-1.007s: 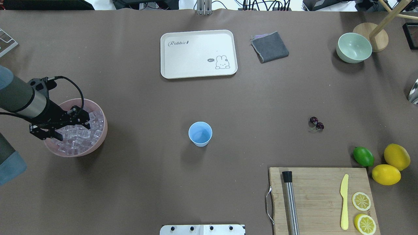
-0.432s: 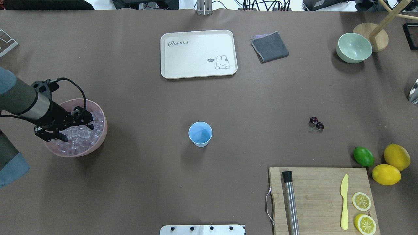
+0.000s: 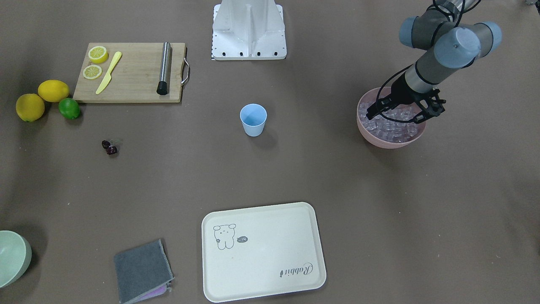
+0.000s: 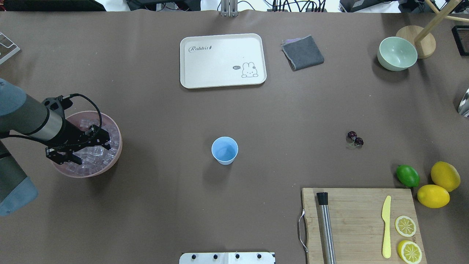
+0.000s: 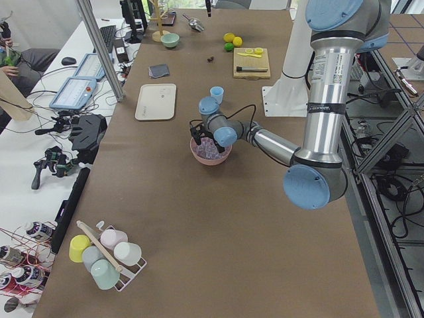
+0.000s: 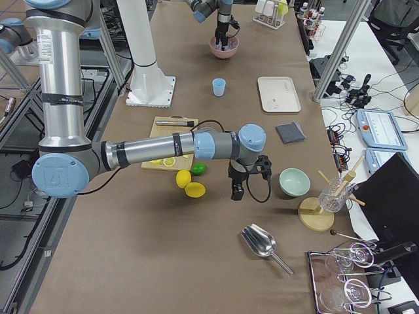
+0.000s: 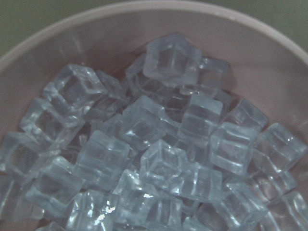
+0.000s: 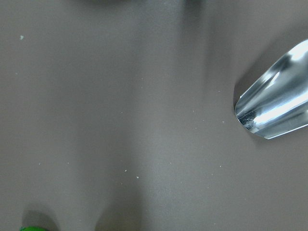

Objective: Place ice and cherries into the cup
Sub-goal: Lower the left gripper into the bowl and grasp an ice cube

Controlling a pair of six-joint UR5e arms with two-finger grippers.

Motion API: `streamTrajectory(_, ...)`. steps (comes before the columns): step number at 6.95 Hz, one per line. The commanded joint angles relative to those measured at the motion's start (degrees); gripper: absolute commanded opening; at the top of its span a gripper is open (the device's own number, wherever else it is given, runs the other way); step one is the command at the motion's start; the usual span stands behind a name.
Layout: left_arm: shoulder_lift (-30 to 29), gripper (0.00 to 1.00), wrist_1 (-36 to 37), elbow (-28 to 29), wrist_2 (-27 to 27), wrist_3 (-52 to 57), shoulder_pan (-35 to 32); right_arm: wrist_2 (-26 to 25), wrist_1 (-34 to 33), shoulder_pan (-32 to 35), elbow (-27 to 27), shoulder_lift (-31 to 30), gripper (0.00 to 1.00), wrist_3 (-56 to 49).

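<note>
The light blue cup (image 4: pixel 224 150) stands upright mid-table, also in the front view (image 3: pixel 253 119). The ice (image 7: pixel 159 159) is a heap of clear cubes filling a pink bowl (image 4: pixel 114 161) at the table's left. My left gripper (image 4: pixel 91 150) is open, its fingers spread right over the ice in the bowl (image 3: pixel 379 141), and it holds nothing. The dark red cherries (image 4: pixel 355 138) lie on the table to the right of the cup. My right gripper (image 6: pixel 245 186) shows only in the exterior right view and at the top edge of the left view, low over the table near the lemons; I cannot tell whether it is open or shut.
A cream tray (image 4: pixel 222 60), a grey cloth (image 4: pixel 302 52) and a pale green bowl (image 4: pixel 397 53) lie at the far side. A lime (image 4: pixel 407 176), lemons (image 4: pixel 445 176) and a cutting board (image 4: pixel 359 220) are near right. A metal scoop (image 8: pixel 279 106) lies by the right gripper.
My left gripper has shifted a little to the right and toward the robot over the ice, and it stays open. The cup and the cherries have not moved.
</note>
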Motion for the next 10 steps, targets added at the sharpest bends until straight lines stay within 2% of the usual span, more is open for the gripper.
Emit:
streamTrajectory(1,-0.1,0.89,-0.2,0.1,-0.2,-0.2,0.1,0.0,0.0,0.0,0.0,0.0,1.0,0.0)
streamTrajectory(3,-0.2,0.54,0.0,-0.2,-3.5,0.2,-0.1,0.0,0.0,0.0,0.0,0.0,1.0,0.0)
streamTrajectory(4,-0.2,0.52,0.0,-0.2,-3.9,0.3,-0.6,0.0,0.0,-0.1,0.0,0.0,1.0,0.0)
streamTrajectory(5,-0.2,0.42,0.1,-0.2,-3.9,0.4,-0.8,0.0,0.0,-0.1,0.0,0.1,1.0,0.0)
streamTrajectory(6,-0.2,0.27,0.1,-0.4,-3.9,0.4,-1.0,0.0,0.0,-0.1,0.0,0.0,1.0,0.0)
streamTrajectory(7,-0.2,0.18,0.2,-0.4,-3.9,0.4,-1.1,0.0,0.0,0.0,0.0,0.0,1.0,0.0)
streamTrajectory(8,-0.2,0.14,0.4,-0.5,-4.3,0.4,-1.8,0.0,0.0,-0.1,0.0,0.0,1.0,0.0)
streamTrajectory(10,-0.2,0.07,0.4,-0.4,-9.6,0.5,-5.8,0.0,0.0,0.0,0.0,0.1,1.0,0.0)
